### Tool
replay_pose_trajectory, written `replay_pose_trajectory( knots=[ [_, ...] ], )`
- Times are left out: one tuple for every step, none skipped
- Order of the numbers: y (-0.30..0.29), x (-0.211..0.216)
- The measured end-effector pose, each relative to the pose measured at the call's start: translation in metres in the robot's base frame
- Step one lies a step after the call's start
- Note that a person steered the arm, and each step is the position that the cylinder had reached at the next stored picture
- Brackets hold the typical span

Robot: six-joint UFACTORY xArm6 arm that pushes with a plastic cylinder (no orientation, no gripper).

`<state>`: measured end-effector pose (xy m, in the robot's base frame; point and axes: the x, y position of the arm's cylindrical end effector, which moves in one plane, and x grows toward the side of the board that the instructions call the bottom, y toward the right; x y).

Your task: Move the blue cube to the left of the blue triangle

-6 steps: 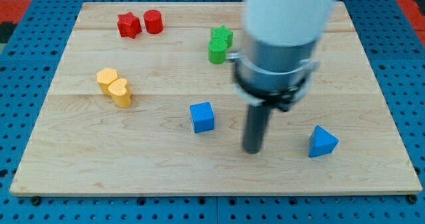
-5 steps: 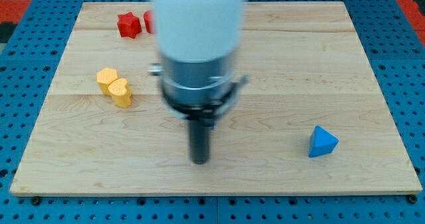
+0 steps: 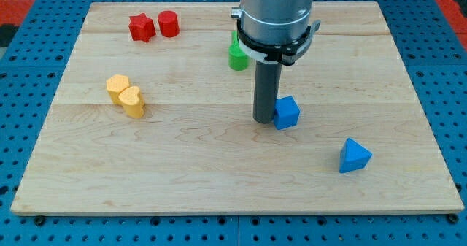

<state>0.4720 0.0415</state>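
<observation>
The blue cube (image 3: pixel 287 112) sits near the middle of the wooden board (image 3: pixel 182 158), turned at an angle. My tip (image 3: pixel 263 120) rests on the board touching the cube's left side. The blue triangle (image 3: pixel 354 156) lies toward the view's lower right, apart from the cube, which is up and to its left. The arm's body hangs over the board's top middle.
Two yellow blocks (image 3: pixel 125 95) sit at the view's left. A red star (image 3: pixel 141 28) and a red cylinder (image 3: pixel 168 23) sit at the top left. Green blocks (image 3: pixel 237 56) sit just left of the arm, partly hidden by it.
My tip swung left over the blue cube, then came back right. The cube has moved right and up, closer to the blue triangle, and has rotated.
</observation>
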Motion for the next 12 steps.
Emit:
replay_pose_trajectory(
  knots=[
    [0.0, -0.004],
    [0.028, -0.025],
    [0.058, -0.017],
    [0.064, 0.017],
    [0.061, 0.05],
    [0.028, 0.016],
    [0.025, -0.04],
    [0.076, -0.046],
    [0.068, -0.011],
    [0.068, 0.019],
    [0.068, 0.016],
    [0.084, -0.025]
  ],
)
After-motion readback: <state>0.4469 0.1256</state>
